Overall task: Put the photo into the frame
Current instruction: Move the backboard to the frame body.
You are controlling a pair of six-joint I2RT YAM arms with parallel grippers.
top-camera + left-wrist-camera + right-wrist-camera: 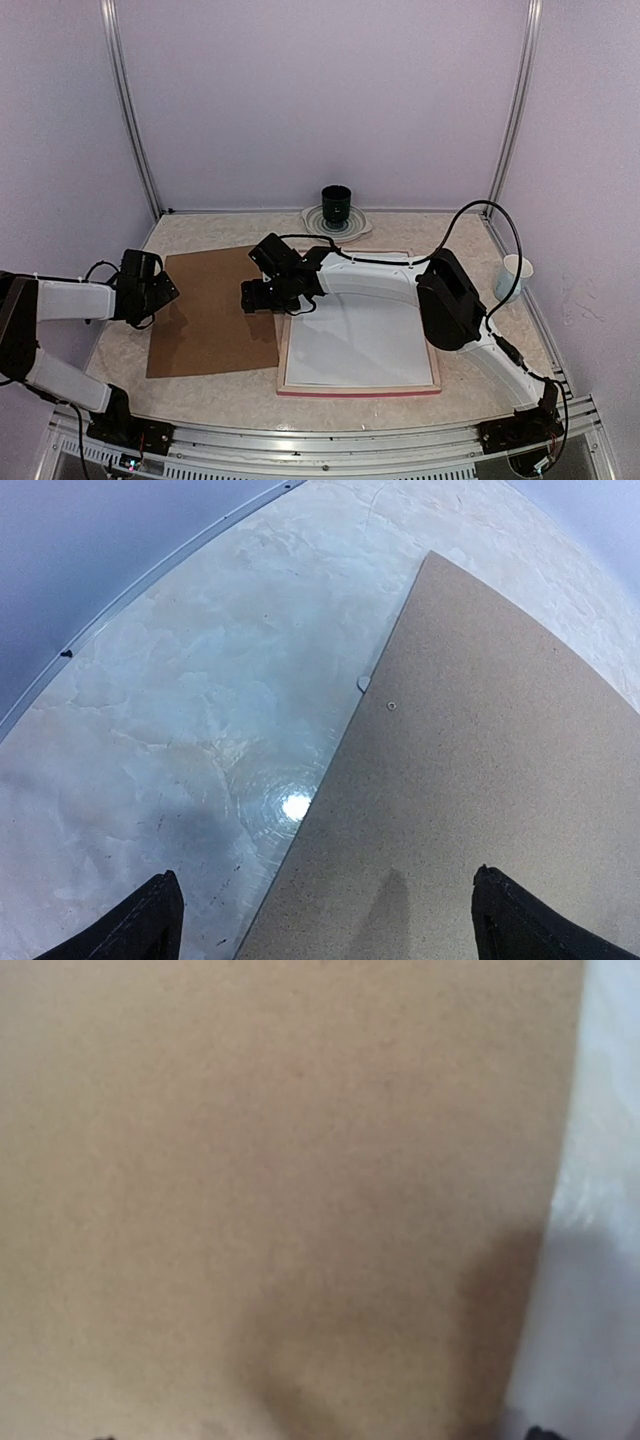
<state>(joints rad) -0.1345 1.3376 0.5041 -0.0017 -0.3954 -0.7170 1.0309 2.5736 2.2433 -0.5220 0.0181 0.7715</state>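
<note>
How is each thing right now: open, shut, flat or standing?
Left two-finger gripper: open, over the board's left edge.
Right two-finger gripper: open, at the board's right edge.
Flat brown backing board: lying flat on the table.
Large pink-rimmed picture frame: lying flat, white inside.
Dark cup: upright on a plate.
White cup: upright.

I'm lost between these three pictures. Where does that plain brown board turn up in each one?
Top view: brown board lies flat left of centre, beside the frame.
Left wrist: brown board fills the right half, marbled table to its left.
Right wrist: brown board fills nearly everything, blurred, close up.
Shared landmark: the board's straight edge against a paler surface.
</note>
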